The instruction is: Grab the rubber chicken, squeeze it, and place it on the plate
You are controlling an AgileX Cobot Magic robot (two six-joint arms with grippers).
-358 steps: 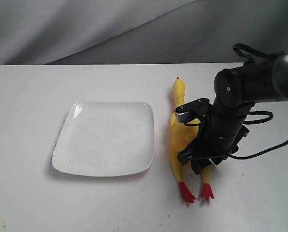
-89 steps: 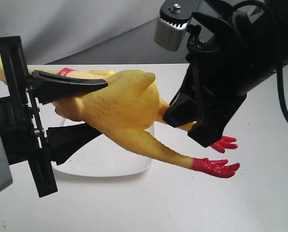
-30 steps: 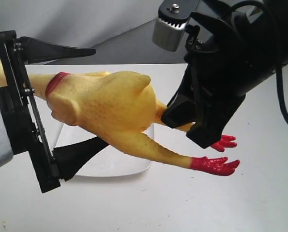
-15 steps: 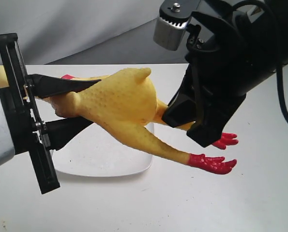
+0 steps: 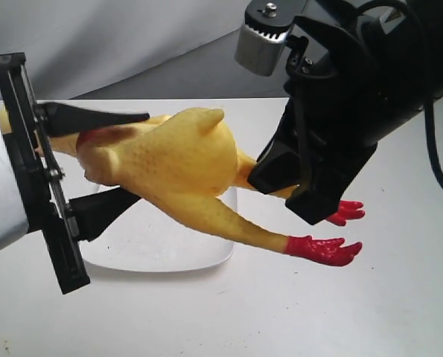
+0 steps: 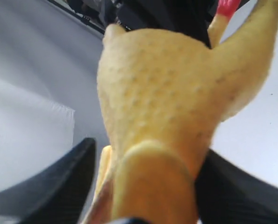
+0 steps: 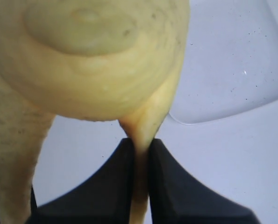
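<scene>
The yellow rubber chicken [image 5: 176,160] hangs in the air above the white square plate [image 5: 206,256], its red feet [image 5: 322,249] pointing right. My right gripper [image 5: 269,182] is shut on one thin leg, and the right wrist view shows the leg pinched flat between the fingertips [image 7: 139,144] below the chicken's body [image 7: 96,56], with the plate [image 7: 232,70] beneath. My left gripper [image 5: 143,156] is half open round the chicken's front end near the red neck band, one finger above and one below. Its body [image 6: 167,102] fills the left wrist view between that gripper's fingers [image 6: 148,154]. The head is hidden.
The white table [image 5: 370,312] lies under both arms, with a grey cloth backdrop [image 5: 132,44] behind it. A black cable [image 5: 437,156] loops from the right arm. Small dark specks dot the table near its front edge.
A second ago the left jaws stood wide apart around the chicken. They then squeezed it flat and now stand slightly wider. The right grip on the leg is unchanged.
</scene>
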